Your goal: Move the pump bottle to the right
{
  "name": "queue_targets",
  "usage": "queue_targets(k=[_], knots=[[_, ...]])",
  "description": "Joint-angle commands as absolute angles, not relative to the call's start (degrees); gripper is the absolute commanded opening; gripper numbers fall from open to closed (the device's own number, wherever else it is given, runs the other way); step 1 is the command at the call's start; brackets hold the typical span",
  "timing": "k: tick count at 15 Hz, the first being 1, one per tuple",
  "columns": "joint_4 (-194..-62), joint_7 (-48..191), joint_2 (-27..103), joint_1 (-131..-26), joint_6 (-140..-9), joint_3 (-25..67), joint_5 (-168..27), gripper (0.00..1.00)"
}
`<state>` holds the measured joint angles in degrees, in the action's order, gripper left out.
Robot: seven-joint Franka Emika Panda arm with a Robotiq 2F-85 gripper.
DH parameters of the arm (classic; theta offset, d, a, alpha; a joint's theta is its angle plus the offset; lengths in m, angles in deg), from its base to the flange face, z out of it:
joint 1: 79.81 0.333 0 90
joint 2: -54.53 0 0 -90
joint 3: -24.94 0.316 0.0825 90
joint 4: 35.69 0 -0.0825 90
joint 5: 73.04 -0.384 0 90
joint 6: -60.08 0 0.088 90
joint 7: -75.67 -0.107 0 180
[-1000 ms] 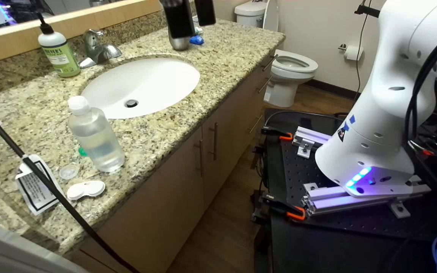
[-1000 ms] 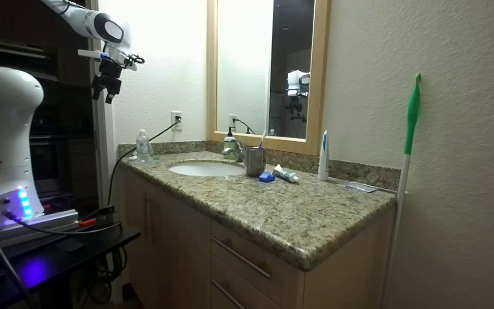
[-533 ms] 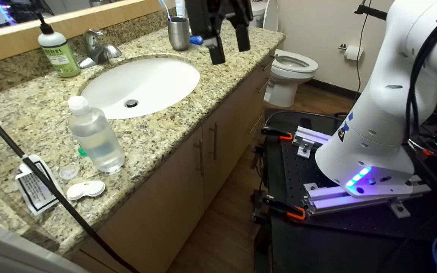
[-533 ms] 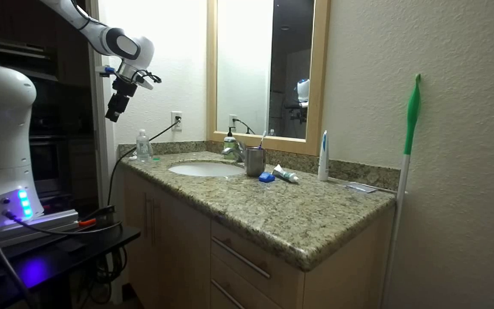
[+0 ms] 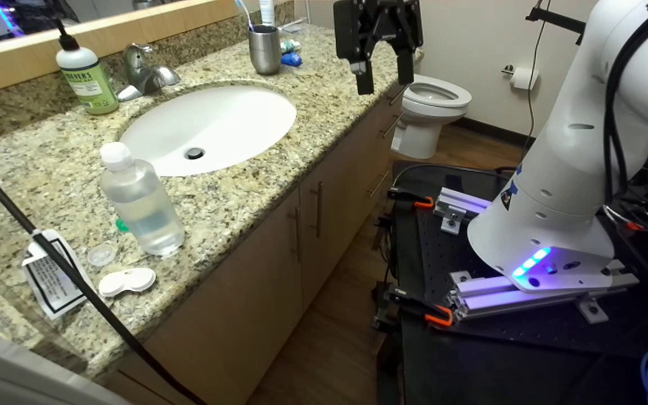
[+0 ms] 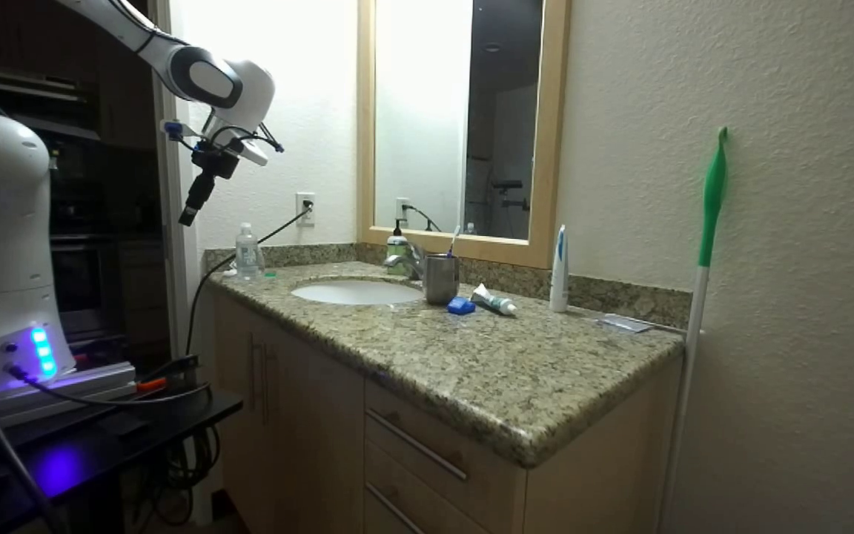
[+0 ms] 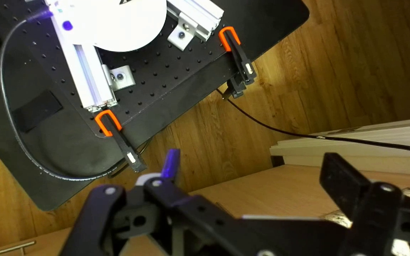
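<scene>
The pump bottle [image 5: 88,80] stands upright on the table [image 5: 234,197] in both exterior views, near the backsplash [image 5: 200,45] and just beside the faucet [image 5: 147,75], with a dark pump head and a printed label on its green lower part. The gripper [image 5: 385,77] hangs in the air, well apart from the pump bottle; its fingers [image 7: 343,183] are spread wide, and wood floor [image 7: 222,142] and cabinet front [image 7: 279,192] show between them in the wrist view. In an exterior view the sink [image 5: 245,121] lies to the right of the pump bottle. On the near side of the sink a larger, white-capped clear bottle [image 5: 147,211] stands upright, a small green item [image 5: 121,225] partly hidden behind its left side. Nearer and to the left lie a clear round disc [image 5: 102,255], a white two-lobed case [image 5: 127,282] and a printed packet [image 5: 57,281]. At the far side of the sink a metal cup [image 5: 265,52] holds a toothbrush [image 5: 244,13], with a blue item [image 5: 291,59] just to its right. In an exterior view a crumpled tube [image 6: 494,301] lies right of the blue item, a white tube [image 6: 559,278] stands farther right, and a flat packet [image 6: 624,323] lies right of that. A pole [image 6: 714,200] with a green upper part stands against the wall [image 6: 805,222] at the table's right end.
</scene>
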<state>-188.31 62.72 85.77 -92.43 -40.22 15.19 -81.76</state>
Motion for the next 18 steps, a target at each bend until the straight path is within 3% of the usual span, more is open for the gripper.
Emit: queue_targets(k=[1, 7, 18], knots=[[-186.3, 55.6, 80.3, -95.7, -45.7, 16.8, -79.5, 1.0], [-176.8, 49.8, 74.8, -100.9, -55.8, 11.6, -79.4, 1.0], [-179.3, 51.9, 76.7, -100.1, -54.3, 12.1, -78.3, 1.0]])
